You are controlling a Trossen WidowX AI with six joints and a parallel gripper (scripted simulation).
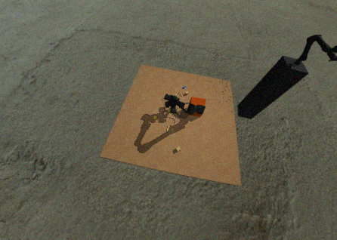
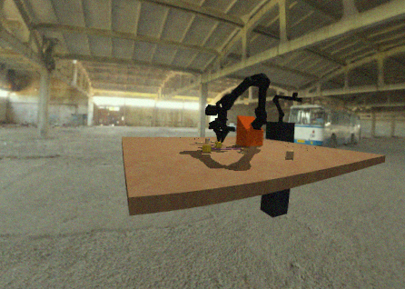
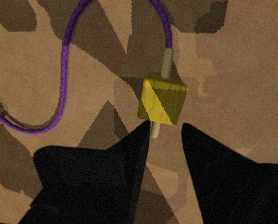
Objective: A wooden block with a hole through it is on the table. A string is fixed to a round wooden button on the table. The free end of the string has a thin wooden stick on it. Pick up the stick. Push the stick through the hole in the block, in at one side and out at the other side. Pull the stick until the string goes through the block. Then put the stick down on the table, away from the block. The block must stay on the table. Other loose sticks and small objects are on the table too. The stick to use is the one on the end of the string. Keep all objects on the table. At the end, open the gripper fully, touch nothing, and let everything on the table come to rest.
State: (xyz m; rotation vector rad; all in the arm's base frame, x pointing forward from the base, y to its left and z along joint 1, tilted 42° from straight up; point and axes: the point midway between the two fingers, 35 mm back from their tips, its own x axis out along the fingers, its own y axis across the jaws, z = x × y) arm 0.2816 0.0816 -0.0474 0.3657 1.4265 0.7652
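In the wrist view a small yellow block (image 3: 162, 99) lies on the table with the thin wooden stick (image 3: 166, 61) through its hole. The purple string (image 3: 64, 70) runs from the stick's far end and loops away to the left. The stick's near tip pokes out of the block beside my left finger. My gripper (image 3: 165, 126) (image 2: 221, 138) (image 1: 173, 111) hangs low just in front of the block, with its fingers partly apart and nothing between them. The block also shows under the gripper in the exterior view (image 2: 218, 145).
The arm's orange base (image 1: 198, 102) (image 2: 249, 134) stands just right of the gripper. Another small yellow object (image 1: 154, 118) (image 2: 206, 148) lies to the left. A small wooden cube (image 1: 176, 149) (image 2: 289, 155) sits nearer the front edge. A blue bit (image 1: 183, 87) lies behind.
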